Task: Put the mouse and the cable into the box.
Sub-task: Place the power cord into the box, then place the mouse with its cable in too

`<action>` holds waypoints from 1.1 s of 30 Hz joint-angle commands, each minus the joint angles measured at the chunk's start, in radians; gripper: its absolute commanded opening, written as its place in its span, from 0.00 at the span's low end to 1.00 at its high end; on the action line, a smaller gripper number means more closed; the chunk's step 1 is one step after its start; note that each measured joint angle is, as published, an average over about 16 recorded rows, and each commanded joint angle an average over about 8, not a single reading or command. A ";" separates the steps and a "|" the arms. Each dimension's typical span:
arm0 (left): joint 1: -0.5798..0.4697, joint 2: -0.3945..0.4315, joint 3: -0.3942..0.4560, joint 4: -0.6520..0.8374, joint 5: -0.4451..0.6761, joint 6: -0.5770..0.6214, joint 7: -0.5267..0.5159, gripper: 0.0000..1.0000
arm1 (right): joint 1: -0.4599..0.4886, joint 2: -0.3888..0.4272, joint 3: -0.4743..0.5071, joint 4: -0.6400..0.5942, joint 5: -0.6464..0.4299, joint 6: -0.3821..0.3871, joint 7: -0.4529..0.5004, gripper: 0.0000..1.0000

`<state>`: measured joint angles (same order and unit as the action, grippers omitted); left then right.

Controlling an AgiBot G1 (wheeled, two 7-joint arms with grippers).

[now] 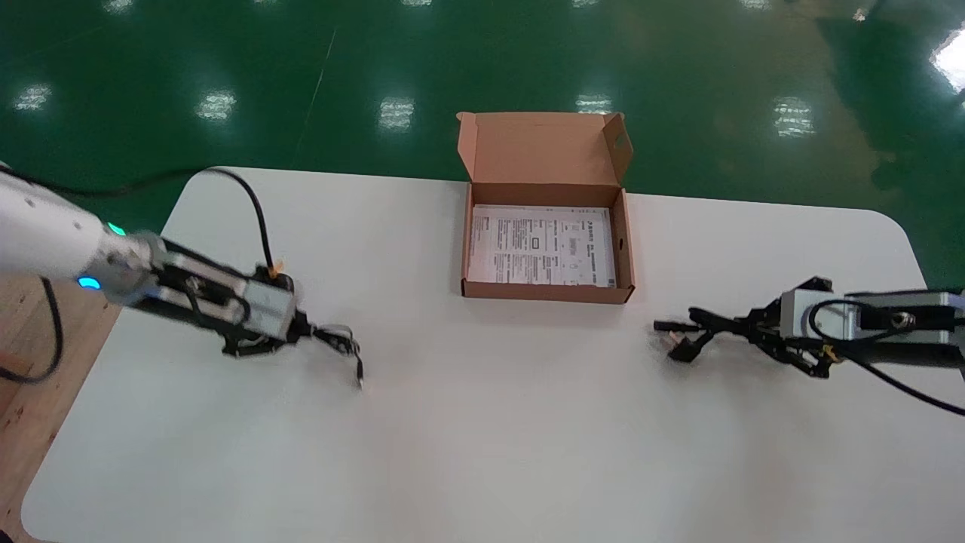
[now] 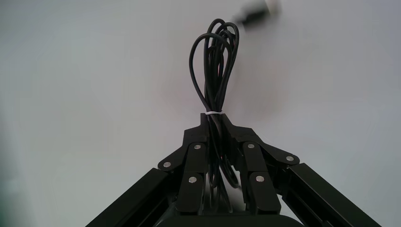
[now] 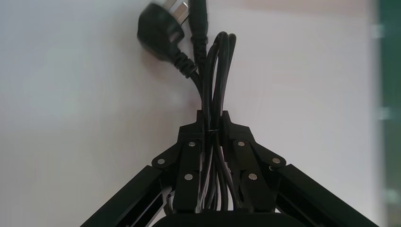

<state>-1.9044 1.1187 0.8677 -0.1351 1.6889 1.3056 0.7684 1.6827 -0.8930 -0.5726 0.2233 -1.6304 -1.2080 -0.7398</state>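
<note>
- Cardboard formed the open box (image 1: 546,290), which sat at the middle of the far side of the table (image 1: 482,452) with its lid standing up behind it.
- A printed paper sheet (image 1: 539,245) lay flat on the floor of the box.
- Off to the robot's left of the box and nearer to the robot, the left gripper (image 1: 313,332) reached out low over the table, its jaws closed tight on a thin black cable (image 2: 213,61).
- That cable was a looped bundle cinched by a white tie (image 2: 213,112) just beyond the fingertips. Its loops stuck out ahead of the gripper, and one loose end (image 1: 359,377) trailed down toward the tabletop.
- On the other side, to the robot's right of the box, the right gripper (image 1: 742,326) pointed inward toward the middle, its jaws pressed together around a thicker power cord (image 3: 217,71).
- The folded cord ran out past the fingertips, and its plug (image 3: 158,30) hung at the far end, close above the table. I could not tell whether it touched.
- Both bundles were outside the box, one on each side of it.
- Glossy green floor (image 1: 226,60) showed beyond the table's far edge.
</note>
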 commanded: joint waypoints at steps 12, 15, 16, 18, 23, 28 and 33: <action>-0.330 -0.018 -0.122 -0.133 -0.131 -0.159 0.104 0.00 | 0.100 -0.250 0.035 0.017 0.040 0.219 -0.019 0.00; -0.358 -0.005 -0.153 -0.148 -0.170 -0.195 0.159 0.00 | 0.080 -0.335 0.033 -0.026 0.042 0.267 -0.048 0.00; -0.363 -0.001 -0.159 -0.150 -0.178 -0.201 0.176 0.00 | 0.073 -0.359 0.032 -0.039 0.041 0.281 -0.059 0.00; -0.371 0.005 -0.164 -0.150 -0.185 -0.203 0.202 0.00 | 0.059 -0.400 0.031 -0.064 0.041 0.302 -0.081 0.00; -0.388 0.012 -0.154 -0.135 -0.171 -0.188 0.217 0.00 | 0.035 -0.447 0.029 -0.106 0.045 0.326 -0.126 0.00; -0.395 0.016 -0.145 -0.124 -0.157 -0.186 0.213 0.00 | 0.018 -0.452 0.028 -0.132 0.050 0.364 -0.147 0.00; -0.391 0.024 -0.141 -0.117 -0.153 -0.190 0.212 0.00 | 0.001 -0.457 0.032 -0.146 0.061 0.437 -0.143 0.42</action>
<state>-2.2969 1.1405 0.7261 -0.2517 1.5354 1.1184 0.9816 1.6844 -1.3491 -0.5422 0.0827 -1.5702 -0.7854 -0.8792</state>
